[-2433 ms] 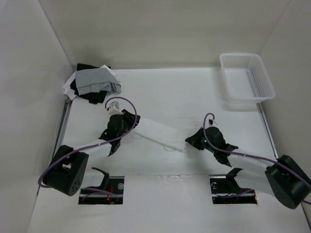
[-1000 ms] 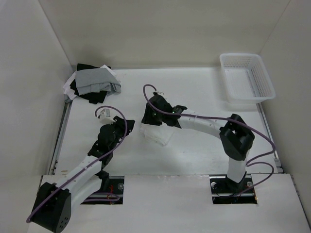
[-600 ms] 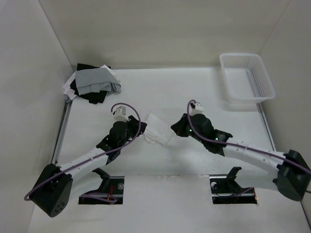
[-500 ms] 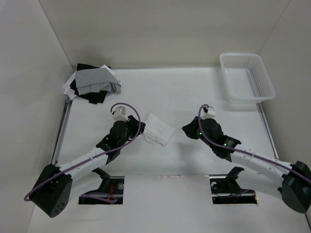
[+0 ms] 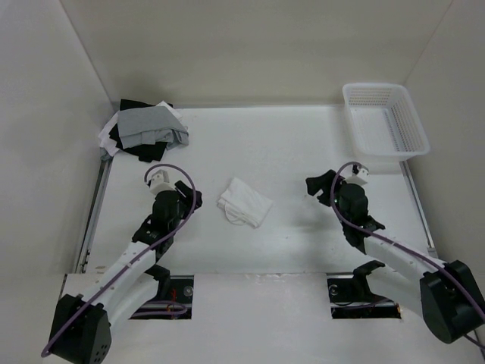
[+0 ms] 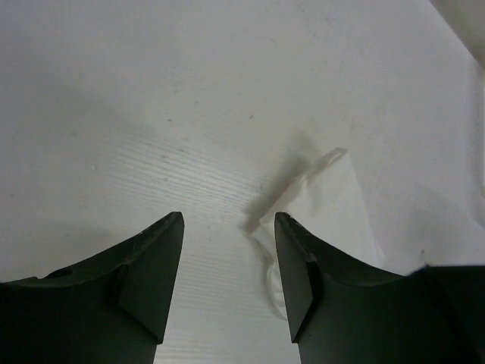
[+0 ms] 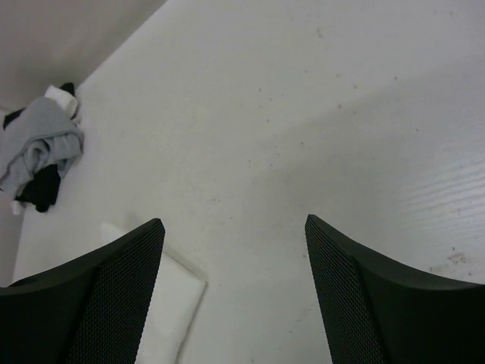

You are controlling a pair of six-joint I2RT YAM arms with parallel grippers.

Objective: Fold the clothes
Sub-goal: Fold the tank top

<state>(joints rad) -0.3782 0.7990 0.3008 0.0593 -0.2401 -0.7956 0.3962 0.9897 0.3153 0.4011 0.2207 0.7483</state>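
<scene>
Both arms have drawn back from the garment since half a second ago. The left gripper (image 6: 229, 220), then at its left edge, is now well clear of it. The right one has withdrawn further toward the right edge of the table.

I report as follows, largest item first.

1. Flat white table (image 5: 303, 152): carries everything below.
2. Left white-and-black arm (image 5: 132, 254): reaches from the near-left corner toward the left-centre of the table. Right arm (image 5: 394, 246): reaches from the near-right corner, with its wrist near the right edge.
3. White perforated plastic basket (image 5: 375, 161): at the far-right corner.
4. Heap of grey, black and white clothes (image 5: 144, 129): at the far-left corner, well apart from both grippers.
5. Thin white fabric garment (image 5: 244, 201): lies as a compact pad near the middle of the table, slightly left of centre, between the two wrists and touching neither. A thin strap loop (image 6: 269, 280) shows at its near-left edge.
6. Left gripper: jaws spread, with bare table between them. In the wrist view the garment sits ahead and to the right.
7. Right gripper (image 7: 233, 221): jaws spread wide, nothing between them. A corner of the garment shows beside its left finger.
</scene>
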